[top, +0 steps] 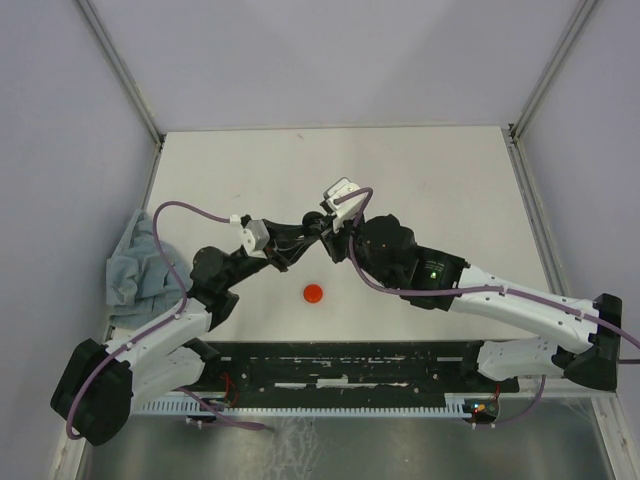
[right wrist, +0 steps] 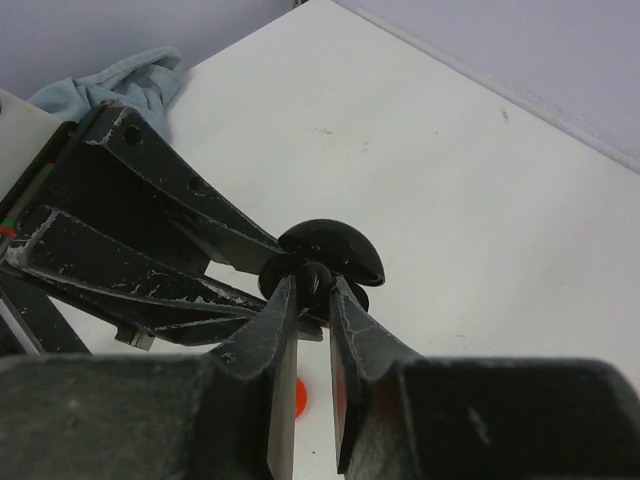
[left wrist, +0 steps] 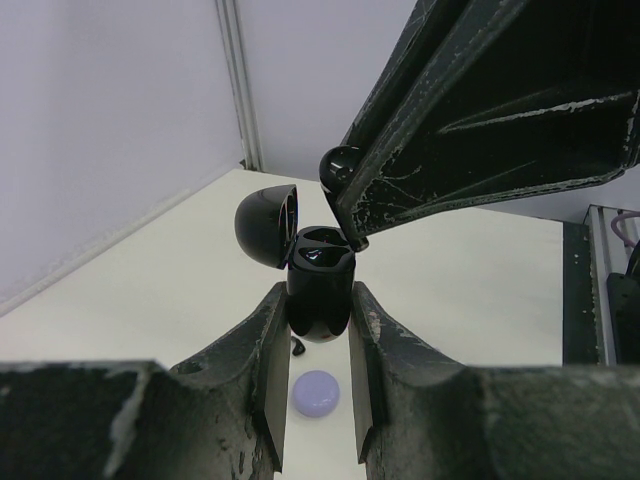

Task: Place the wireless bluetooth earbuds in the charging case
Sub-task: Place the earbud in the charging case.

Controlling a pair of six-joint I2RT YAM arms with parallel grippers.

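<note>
Gripping the black earbud [left wrist: 340,165] between closed fingers, the right pincer [right wrist: 312,292] holds it just above the mouth of the charging case [left wrist: 320,322], at 12 o'clock from the case body in the left wrist view. Whether earbud and case touch cannot be told.

The charging case is black and is held clear of the tabletop [top: 420,180], upright. The left pincer [left wrist: 320,295] is clamped on both sides of its lower body. Its lid [left wrist: 265,225] is swung open and stands at 10 o'clock from the mouth.

The right pincer enters from 2 o'clock in that view. Its lower finger edge reaches the case rim and covers the 1 to 3 o'clock part of the mouth.

Surrounding items:
- A lavender disc [left wrist: 315,393] lies on the tabletop at 6 o'clock, seen between the left fingers below the case.
- A small dark piece sits just beside the left finger above that disc. It is too hidden to identify.
- A red disc [top: 314,293] lies on the tabletop at 6 o'clock from the point where the pincers meet, top view.
- A crumpled blue-grey cloth [top: 135,268] lies at 9 o'clock, at the tabletop's left edge.

In the top view, the case's black lid shows between the pincers.
</note>
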